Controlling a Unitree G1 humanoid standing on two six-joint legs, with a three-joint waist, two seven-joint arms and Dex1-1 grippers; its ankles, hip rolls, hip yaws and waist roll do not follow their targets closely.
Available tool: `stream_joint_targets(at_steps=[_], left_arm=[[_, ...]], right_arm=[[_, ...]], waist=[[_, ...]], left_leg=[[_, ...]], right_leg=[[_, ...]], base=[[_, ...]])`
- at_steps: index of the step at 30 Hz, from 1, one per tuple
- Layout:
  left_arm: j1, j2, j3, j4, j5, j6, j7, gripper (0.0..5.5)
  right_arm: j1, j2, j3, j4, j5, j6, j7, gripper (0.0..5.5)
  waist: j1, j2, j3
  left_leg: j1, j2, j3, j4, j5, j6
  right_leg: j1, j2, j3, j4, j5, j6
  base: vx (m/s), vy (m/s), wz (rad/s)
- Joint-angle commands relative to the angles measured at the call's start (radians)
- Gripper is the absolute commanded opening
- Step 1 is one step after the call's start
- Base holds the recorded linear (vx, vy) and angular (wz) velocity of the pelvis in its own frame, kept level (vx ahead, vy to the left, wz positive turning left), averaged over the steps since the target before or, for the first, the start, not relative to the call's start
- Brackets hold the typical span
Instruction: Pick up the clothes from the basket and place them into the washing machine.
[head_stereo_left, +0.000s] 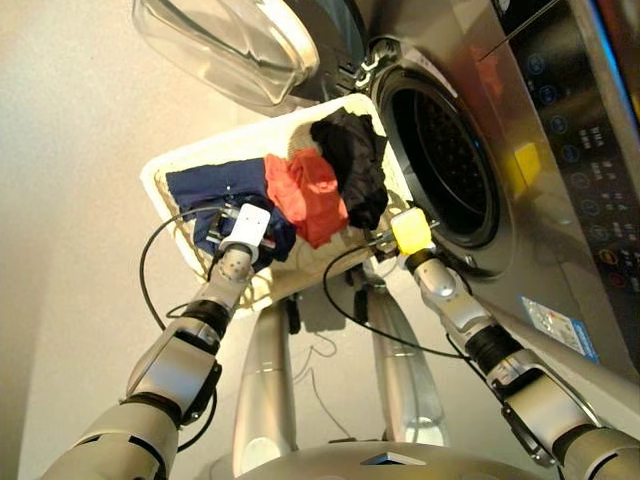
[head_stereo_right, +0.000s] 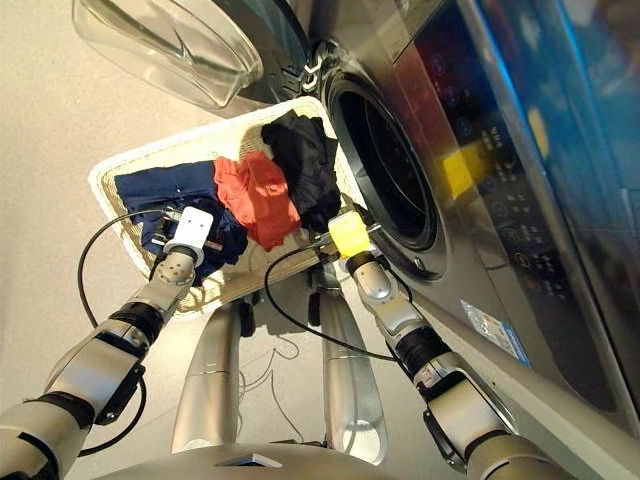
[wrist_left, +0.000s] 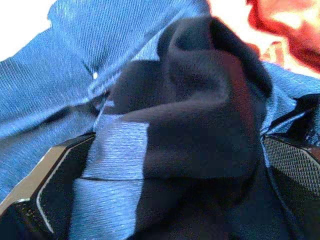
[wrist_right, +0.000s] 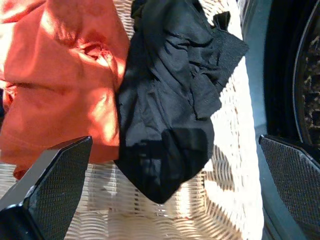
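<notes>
Navy garment (wrist_left: 165, 125) bunched between left gripper (wrist_left: 165, 165) fingers, not yet pinched, still in wicker basket (head_stereo_left: 160, 175). Coral garment (wrist_right: 60, 75) and black garment (wrist_right: 170, 110) lie just ahead of right gripper (wrist_right: 165, 190), spread wide, holding nothing. Washing machine (head_stereo_left: 440, 150) porthole beside it, door open.

Navy (head_stereo_left: 215, 190), coral (head_stereo_left: 308, 195) and black (head_stereo_left: 355, 160) clothes lie in the basket (head_stereo_left: 160, 170) before the open washing machine (head_stereo_left: 520, 150)

Bright light glares off the washing machine (head_stereo_left: 560, 150) front, with blur toward its right edge.
</notes>
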Motion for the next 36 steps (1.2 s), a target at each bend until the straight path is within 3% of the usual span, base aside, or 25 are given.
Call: stream_joint_targets(at_steps=[1, 9, 17, 21, 24, 25, 36], left_arm=[[0.028, -0.002, 0.034, 0.023, -0.032, -0.022, 0.029, 0.00], [0.089, -0.036, 0.042, 0.016, -0.067, -0.043, 0.000, 0.00], [0.236, -0.090, 0.049, -0.176, -0.242, -0.106, -0.089, 0.00], [0.345, -0.105, 0.038, -0.414, -0.392, -0.136, -0.172, 0.00], [0.404, -0.091, 0.023, -0.568, -0.466, -0.134, -0.229, 0.00], [0.414, -0.082, 0.018, -0.613, -0.479, -0.131, -0.239, 0.00], [0.387, -0.088, -0.035, -0.838, -0.670, -0.097, -0.273, 0.00]], right_arm=[[0.044, 0.006, 0.013, -0.073, 0.013, -0.074, -0.012, 5.50], [0.080, 0.010, 0.003, -0.029, 0.004, -0.070, 0.008, 5.50], [0.081, 0.014, 0.023, 0.100, -0.069, -0.034, 0.019, 5.50], [0.068, -0.008, 0.064, 0.128, -0.200, -0.015, 0.013, 5.50], [0.043, -0.033, 0.109, 0.114, -0.289, -0.011, 0.019, 5.50], [0.031, -0.040, 0.126, 0.101, -0.322, -0.012, 0.020, 5.50], [-0.142, -0.111, 0.280, -0.068, -0.625, -0.021, -0.012, 5.50]], waist=[[0.003, 0.027, -0.071], [0.015, 0.037, -0.107], [0.054, 0.057, -0.119], [0.084, 0.074, -0.114], [0.095, 0.084, -0.110], [0.096, 0.082, -0.106], [0.116, 0.104, -0.108]], left_leg=[[-0.012, -0.001, -0.006, 0.016, -0.048, 0.002], [0.033, -0.012, -0.010, -0.049, -0.027, -0.001], [0.172, -0.026, -0.001, -0.150, 0.002, -0.003], [0.261, -0.044, -0.007, -0.208, 0.020, -0.005], [0.314, -0.053, -0.009, -0.234, 0.028, -0.005], [0.314, -0.057, -0.003, -0.249, 0.061, 0.000], [0.377, -0.067, 0.001, -0.269, 0.064, 0.006]], right_leg=[[0.024, 0.013, -0.010, 0.014, -0.041, 0.061], [0.051, 0.009, -0.014, -0.029, -0.023, 0.063], [0.177, 0.007, -0.009, -0.108, -0.001, 0.065], [0.266, 0.000, -0.020, -0.152, 0.004, 0.069], [0.316, -0.002, -0.017, -0.176, 0.010, 0.070], [0.321, -0.008, -0.021, -0.194, 0.038, 0.063], [0.380, -0.007, -0.011, -0.214, 0.033, 0.061]], base=[[0.000, 0.000, 0.000], [0.000, 0.000, 0.000], [0.000, 0.000, 0.000], [0.003, -0.015, 0.019], [-0.028, -0.011, 0.025], [-0.097, -0.026, 0.056], [-0.009, -0.002, 0.007]])
